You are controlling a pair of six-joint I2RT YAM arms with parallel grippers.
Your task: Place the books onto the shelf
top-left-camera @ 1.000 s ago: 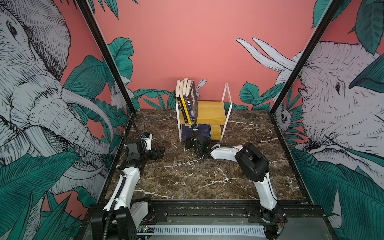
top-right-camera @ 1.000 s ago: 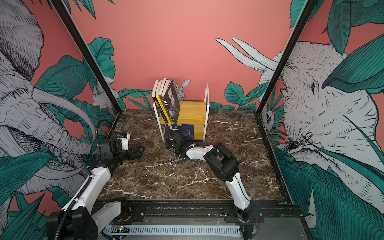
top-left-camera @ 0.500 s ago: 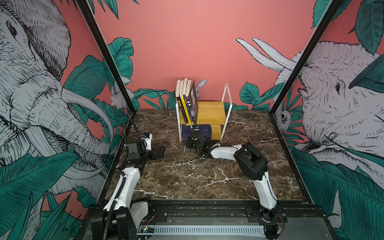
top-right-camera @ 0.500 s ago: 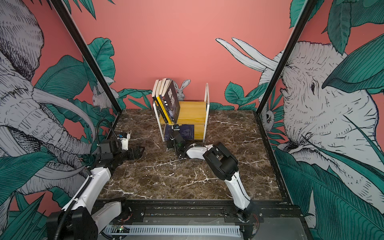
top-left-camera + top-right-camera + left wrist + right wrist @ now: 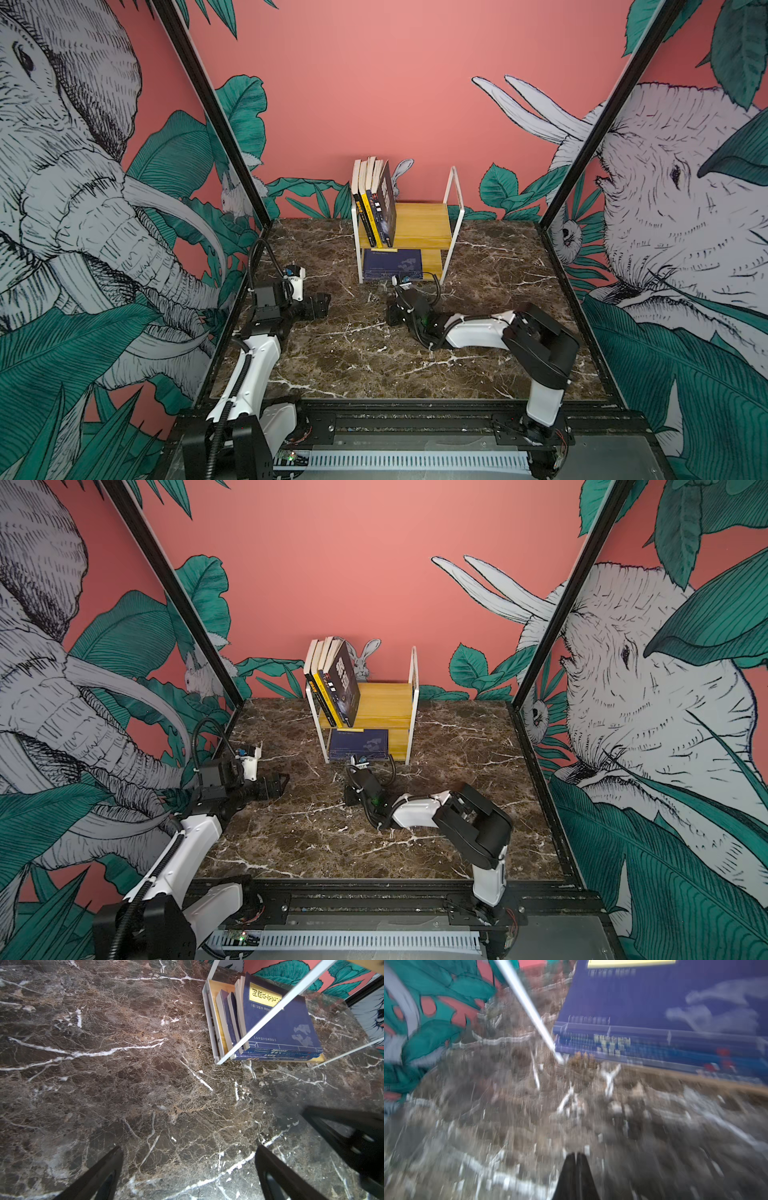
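Clock directions are read from the front edge of the dark marble table, with twelve o'clock at the pink back wall.

The shelf is a small two-tier rack of yellowish boards with a thin white wire loop at each end. It stands on the table at twelve o'clock, near the wall. On its top board a row of upright books leans toward the loop at the nine o'clock end. Black, yellow and dark spines show, and the outermost cover is dark with pale characters. On the bottom board a stack of navy books lies flat. The top one carries a yellow label, visible in the left wrist view.

The left end effector sits low over the marble at about nine o'clock. Its jaws are spread wide and nothing is between them.

The right end effector is near the table's centre, in front of the shelf's nine o'clock leg. In the blurred right wrist view its fingertips are pressed together over bare marble, gripping nothing, apart from the navy stack.
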